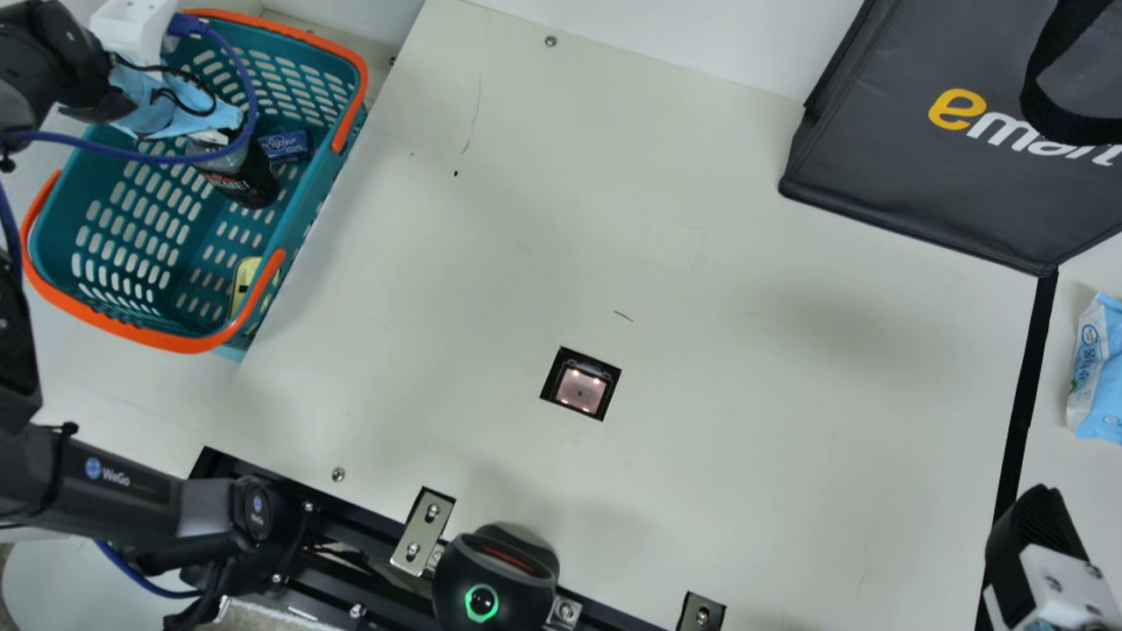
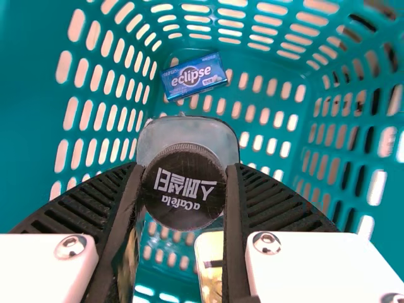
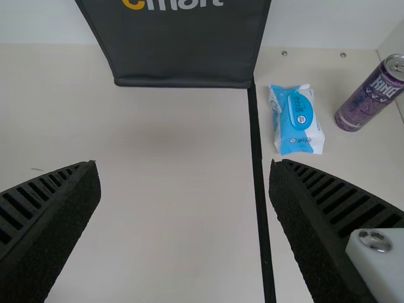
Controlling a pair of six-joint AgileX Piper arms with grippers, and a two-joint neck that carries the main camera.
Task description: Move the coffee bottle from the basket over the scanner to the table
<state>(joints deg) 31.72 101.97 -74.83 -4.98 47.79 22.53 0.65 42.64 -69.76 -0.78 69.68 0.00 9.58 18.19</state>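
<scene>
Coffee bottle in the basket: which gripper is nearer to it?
Left. The left gripper is at the coffee bottle, fingers either side of its cap; the right gripper is far off, at the main view's lower right.

**Cream surface, a bit scuffed**

Got a pale surface (image 1: 491, 289) here with thin scratches and a few tiny dark marks. Has a square scanner window (image 1: 580, 391) set into it, plus a black strip (image 1: 1026, 386) running toward the right. Carries a dark bag (image 1: 877, 158) at the far side. Past the strip, holds a blue-and-white wipes pack (image 3: 298, 120) and, near that, a purple can (image 3: 369, 98). Also has a teal basket (image 1: 326, 175) by the left edge.
</scene>
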